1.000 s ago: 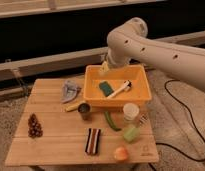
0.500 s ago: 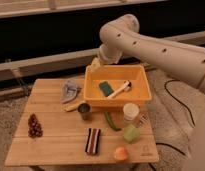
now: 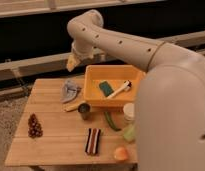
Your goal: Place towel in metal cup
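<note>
Above the table's (image 3: 56,137) far edge, just off the far-left corner of the yellow bin (image 3: 89,86): the gripper (image 3: 71,63) hangs from the bent arm. Its fingers are spread with nothing between them, and it sits well above the tabletop.

The towel (image 3: 70,91) lies crumpled near the far edge, left of the bin and roughly under the gripper. Nothing touches it.

The metal cup (image 3: 84,110) stands upright, mouth up, just in front of the bin's near-left corner. It is near the towel, with a yellowish object (image 3: 73,106) lying between them.

Judgement: this is the approach step, and the pick has not begun. Spread jaws poised over the cloth suit a straight descent and a pinch on a raised fold.

The cup's mouth looks small for the cloth, so part of the towel may drape over the rim. The bin wall close behind the cup leaves little room on that side.

Also present: a white cup (image 3: 129,111) and a light green cup (image 3: 129,133) toward the right edge, and a striped block (image 3: 93,141) by the near edge.
</note>
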Tool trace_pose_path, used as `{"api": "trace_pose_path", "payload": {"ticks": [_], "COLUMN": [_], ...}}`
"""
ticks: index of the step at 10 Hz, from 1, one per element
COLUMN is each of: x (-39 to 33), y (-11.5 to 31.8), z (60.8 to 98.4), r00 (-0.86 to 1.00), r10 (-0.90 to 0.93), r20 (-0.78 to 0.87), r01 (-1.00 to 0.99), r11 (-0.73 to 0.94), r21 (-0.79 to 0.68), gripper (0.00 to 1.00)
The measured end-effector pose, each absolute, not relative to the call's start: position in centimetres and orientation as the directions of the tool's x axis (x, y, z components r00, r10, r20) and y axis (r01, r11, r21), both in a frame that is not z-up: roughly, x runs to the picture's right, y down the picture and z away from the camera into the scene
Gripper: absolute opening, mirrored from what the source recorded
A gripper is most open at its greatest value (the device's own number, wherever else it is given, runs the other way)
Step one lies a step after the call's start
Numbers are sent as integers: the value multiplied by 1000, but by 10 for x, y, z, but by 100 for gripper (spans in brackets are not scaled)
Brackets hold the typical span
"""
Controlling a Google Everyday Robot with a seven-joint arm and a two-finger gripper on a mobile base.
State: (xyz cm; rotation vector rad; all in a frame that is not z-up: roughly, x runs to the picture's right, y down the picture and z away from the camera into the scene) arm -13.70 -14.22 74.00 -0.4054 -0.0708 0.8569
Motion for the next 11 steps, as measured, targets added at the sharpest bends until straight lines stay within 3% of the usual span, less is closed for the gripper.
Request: {"api": "trace_pose_path", "payload": {"ticks": [4,11], "x": [-205,-223], "y": [-115,-37], "z": [784,866], "r00": [757,812], "r10": [639,549], "r20": [-138,-197], "r01": [-632,-575], "r11": [661,695], "r21": [-404,-432], "gripper": [80,80]}}
